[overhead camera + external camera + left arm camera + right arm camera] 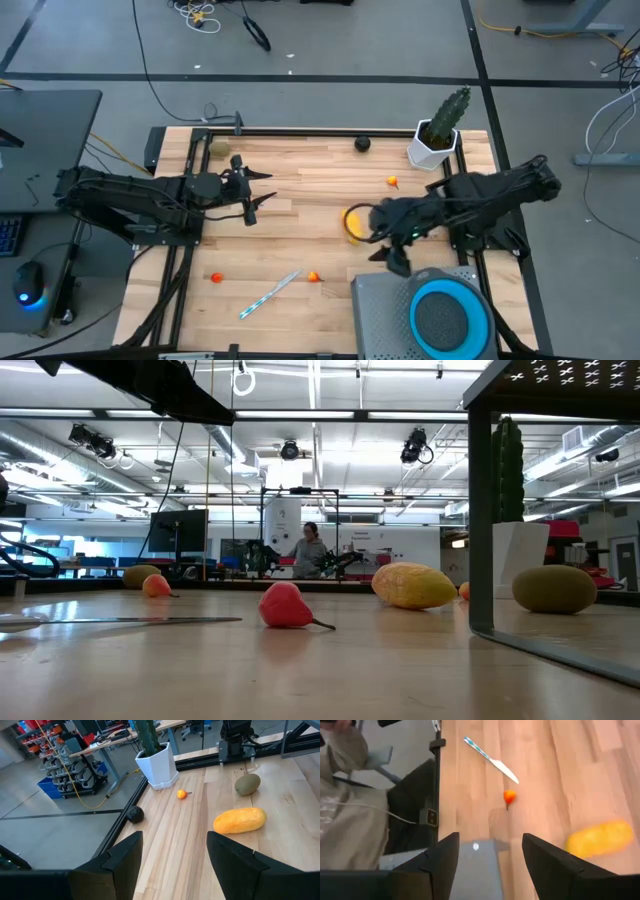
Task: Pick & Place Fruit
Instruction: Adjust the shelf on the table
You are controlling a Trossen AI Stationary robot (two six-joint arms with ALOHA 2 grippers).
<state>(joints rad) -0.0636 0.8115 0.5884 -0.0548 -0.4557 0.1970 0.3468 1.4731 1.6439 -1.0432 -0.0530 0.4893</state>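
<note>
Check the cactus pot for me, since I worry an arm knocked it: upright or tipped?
Upright. The cactus pot stands on its base at the table's far right corner, with the cactus rising straight up in the low view; neither arm touches it.

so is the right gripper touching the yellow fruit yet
Apart. In the right wrist view the open right gripper has the grey stand's edge and bare wood in view between its fingers, and the yellow fruit lies clear of its nearer finger.

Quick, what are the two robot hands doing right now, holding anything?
Left gripper: fingers open, holding nothing.
Right gripper: fingers open, holding nothing, beside the yellow fruit.
</note>
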